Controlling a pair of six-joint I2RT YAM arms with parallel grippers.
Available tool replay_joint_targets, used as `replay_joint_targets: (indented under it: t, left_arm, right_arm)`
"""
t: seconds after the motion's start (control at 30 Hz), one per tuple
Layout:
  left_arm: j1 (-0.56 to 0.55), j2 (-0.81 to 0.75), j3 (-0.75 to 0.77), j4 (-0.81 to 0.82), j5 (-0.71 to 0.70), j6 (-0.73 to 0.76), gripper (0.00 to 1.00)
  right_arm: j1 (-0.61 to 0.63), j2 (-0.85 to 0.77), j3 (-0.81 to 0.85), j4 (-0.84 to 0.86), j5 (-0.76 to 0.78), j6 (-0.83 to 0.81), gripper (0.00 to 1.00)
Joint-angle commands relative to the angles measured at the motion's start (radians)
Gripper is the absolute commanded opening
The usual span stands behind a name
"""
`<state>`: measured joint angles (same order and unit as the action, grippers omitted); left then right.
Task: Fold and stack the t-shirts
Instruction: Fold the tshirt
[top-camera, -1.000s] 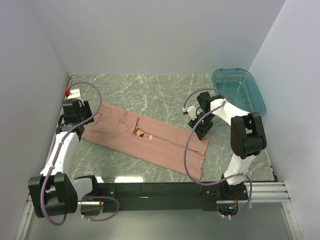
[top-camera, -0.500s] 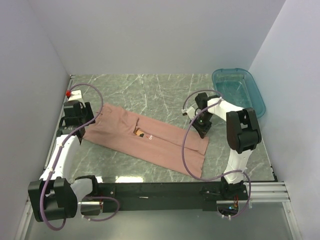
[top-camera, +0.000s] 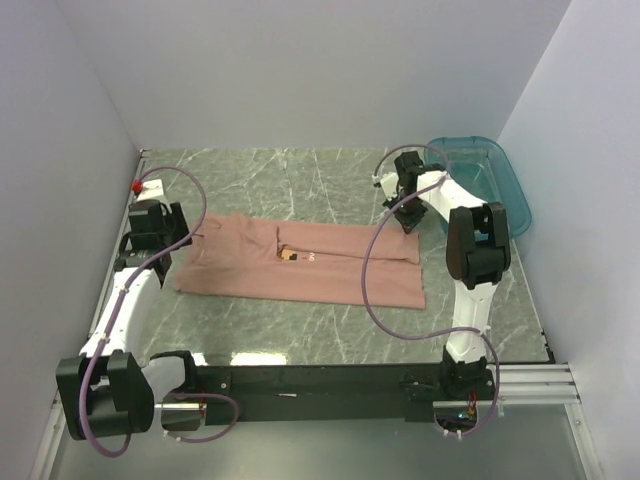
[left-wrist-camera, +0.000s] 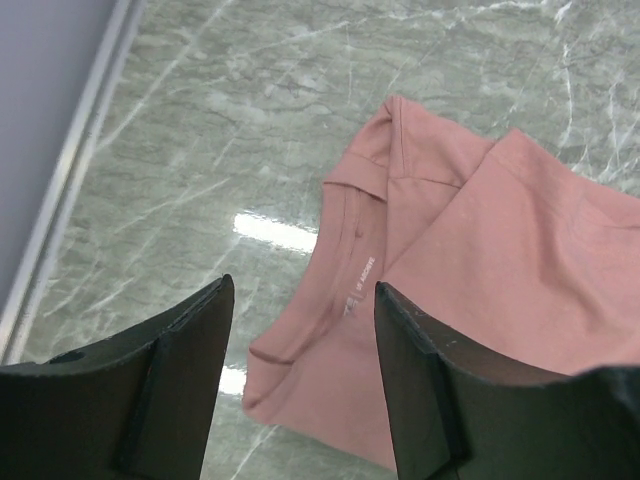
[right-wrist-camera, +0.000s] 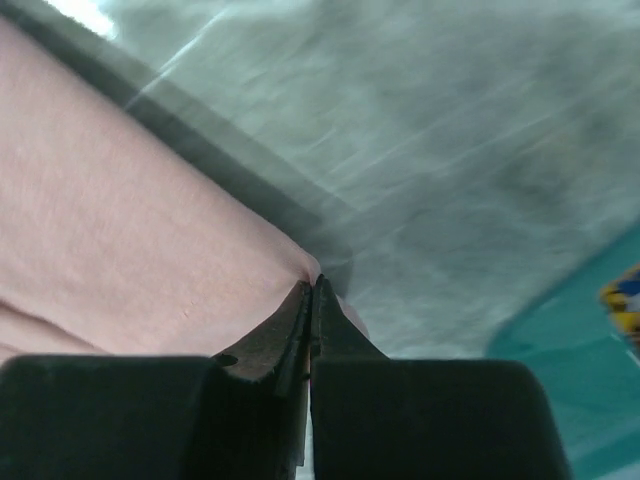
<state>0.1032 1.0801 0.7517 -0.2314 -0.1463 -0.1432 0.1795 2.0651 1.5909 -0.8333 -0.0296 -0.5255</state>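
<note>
A salmon-pink t-shirt (top-camera: 300, 262) lies folded lengthwise into a long strip across the marble table, with a bit of the dark print (top-camera: 288, 254) showing at a gap. My right gripper (top-camera: 407, 222) is shut on the shirt's far right corner (right-wrist-camera: 300, 262). My left gripper (top-camera: 158, 228) is open and hovers over the shirt's left end; its collar with a white label (left-wrist-camera: 360, 278) shows between the fingers (left-wrist-camera: 185, 345).
A teal plastic tub (top-camera: 490, 180) stands at the back right, close behind my right arm; its edge shows in the right wrist view (right-wrist-camera: 580, 330). The small red piece near the left wall is part of my left arm. White walls enclose the table.
My right gripper has pulled the shirt's right end away from me, toward the tub. The strip swung from a diagonal to lie level across the table. The left gripper barely moved.
</note>
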Motion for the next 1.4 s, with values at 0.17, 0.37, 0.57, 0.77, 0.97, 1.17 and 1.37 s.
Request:
replay_joint_targets:
  t: [0.17,0.37,0.57,0.77,0.97,1.17,1.37]
  left_arm:
    - [0.043,0.259,0.139,0.086,0.158,-0.134,0.61]
    - [0.044,0.538,0.334,0.027,0.365,-0.16,0.53]
    - [0.023,0.661,0.417,0.003,0.462,-0.133,0.54]
    - [-0.016,0.724,0.486,-0.031,0.504,-0.108,0.47]
    - [-0.053,0.82,0.598,-0.094,0.513,-0.076,0.47]
    - [-0.06,0.923,0.698,-0.143,0.502,-0.05,0.46]
    - [-0.074,0.942,0.707,-0.161,0.51,-0.032,0.43]
  right_arm:
    - [-0.028,0.066,0.119,0.048,0.099,0.047,0.06]
    - [-0.023,-0.002,0.152,0.016,-0.028,0.039,0.36]
    - [-0.015,-0.1,0.075,0.008,-0.297,0.013,0.41]
    - [-0.002,-0.115,0.034,0.005,-0.426,0.024,0.41]
    - [0.0,-0.1,0.027,0.003,-0.46,0.035,0.41]
    - [0.0,-0.103,0.017,0.002,-0.472,0.036,0.41]
    - [-0.002,-0.097,0.015,-0.003,-0.472,0.028,0.41]
